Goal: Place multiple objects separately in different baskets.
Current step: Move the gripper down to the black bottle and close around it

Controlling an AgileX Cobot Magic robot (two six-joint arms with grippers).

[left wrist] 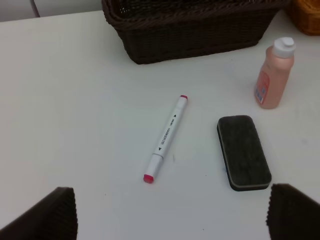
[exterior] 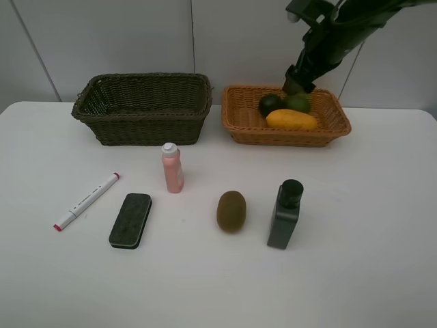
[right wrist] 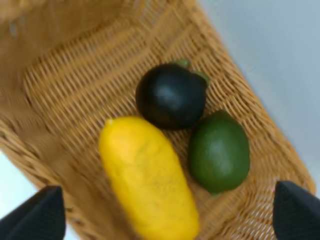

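Above the orange-tan basket (exterior: 240, 121), right gripper (right wrist: 165, 214) spread empty — left gripper (left wrist: 170, 215) likewise; marker (left wrist: 167, 135) print illegible.

Bare table (exterior: 382, 225) rings the kiwi (exterior: 231, 210), leaving gaps toward the upright pink bottle (exterior: 172, 168) and dark green bottle (exterior: 285, 214).

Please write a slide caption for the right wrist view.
Right wrist view: mango, mangosteen and lime lie together in the orange-tan basket.
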